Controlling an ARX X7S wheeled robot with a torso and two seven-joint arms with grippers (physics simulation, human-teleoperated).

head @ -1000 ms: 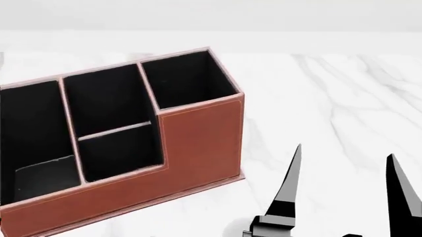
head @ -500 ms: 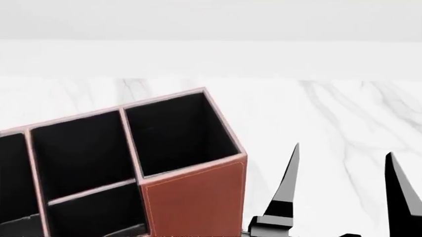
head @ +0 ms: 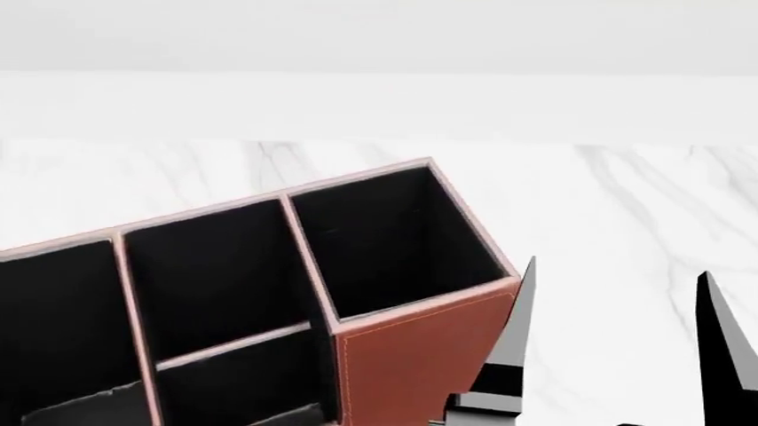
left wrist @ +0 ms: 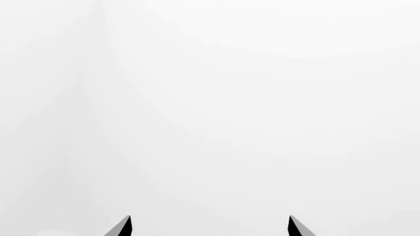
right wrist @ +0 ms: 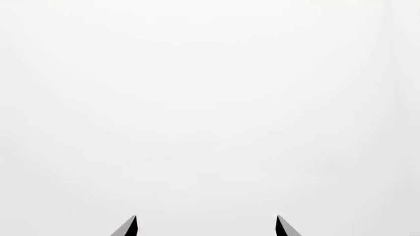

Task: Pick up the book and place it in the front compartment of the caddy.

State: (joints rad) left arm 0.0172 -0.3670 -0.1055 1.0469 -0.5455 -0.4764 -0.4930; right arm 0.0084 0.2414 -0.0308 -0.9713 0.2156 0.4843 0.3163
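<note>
Reddish-brown caddy (head: 414, 355) beside right gripper's (head: 616, 275) spread fingers (head: 521, 311).

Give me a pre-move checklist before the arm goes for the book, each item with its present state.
1. Thin black book located: not ok. It shows in no view.
2. Reddish-brown leather-look caddy with black lining in sight: ok, though the head view cuts off its near and left parts.
3. Front compartment free to receive the book: cannot tell. It is mostly out of frame.
4. Right gripper open and empty: ok. Its fingers stand well apart with nothing between them.
5. Left gripper open and empty: ok. Its wrist view shows two separated tips against plain white.
6. Right gripper clear of the caddy: cannot tell. One finger overlaps the caddy's near corner in the head view.
</note>
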